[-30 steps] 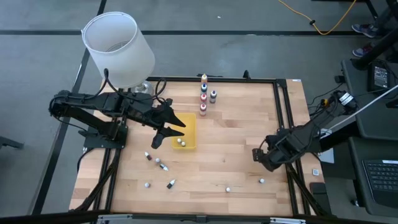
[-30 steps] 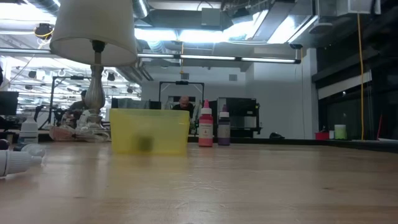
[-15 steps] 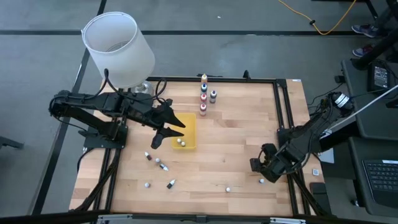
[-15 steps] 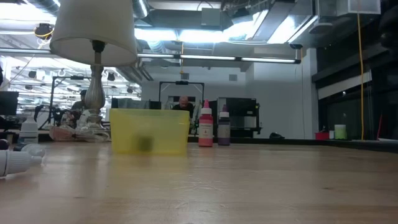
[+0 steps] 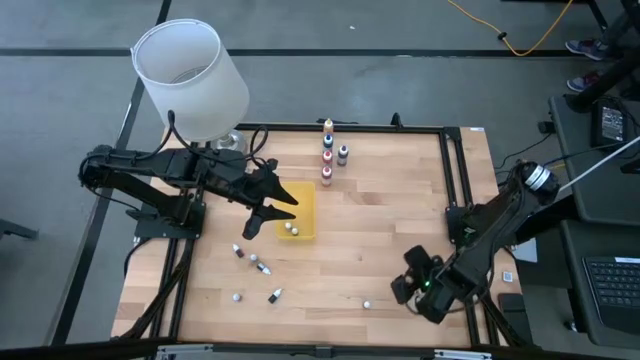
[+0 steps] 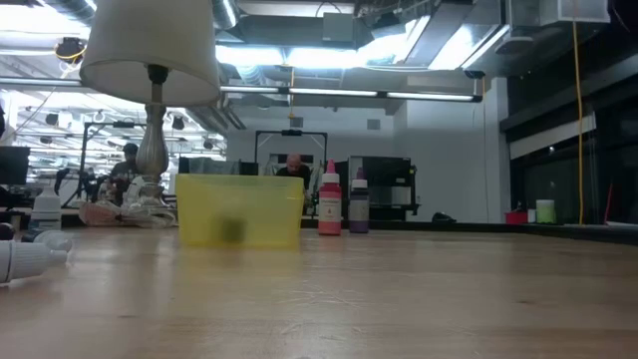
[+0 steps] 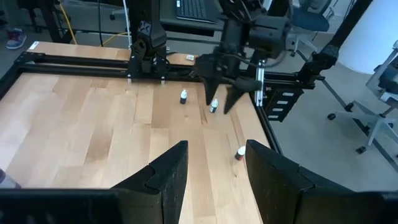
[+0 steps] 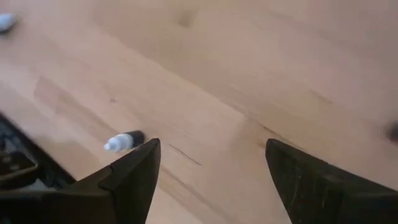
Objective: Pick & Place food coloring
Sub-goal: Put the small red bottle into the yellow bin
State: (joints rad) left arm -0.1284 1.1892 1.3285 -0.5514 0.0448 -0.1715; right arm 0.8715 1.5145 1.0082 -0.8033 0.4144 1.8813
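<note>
The food coloring is small dropper bottles. Several stand upright at the far edge point(image 5: 327, 150) point(image 6: 330, 202), several lie on their sides near the left front point(image 5: 255, 262), and two lie in the yellow tray point(image 5: 300, 208). My right gripper point(image 5: 413, 287) point(image 8: 211, 177) hangs open and points down over the table's near right. A white-capped bottle point(image 8: 123, 142) lies on the wood just beside one finger and is not touched. My left gripper point(image 5: 268, 212) point(image 7: 216, 167) hovers open over the tray's left edge, holding nothing.
A white lamp point(image 5: 190, 78) stands at the far left corner and its shade overhangs the table. One bottle point(image 5: 367, 303) lies alone near the front edge. A black frame rail point(image 5: 455, 180) runs round the table. Bare wood lies between the tray and my right gripper.
My right gripper has swung from the table's right side toward its near edge, rolling and tipping further downward as it went. It stays open. It now stands over the spot where a lone bottle lay near the front right.
</note>
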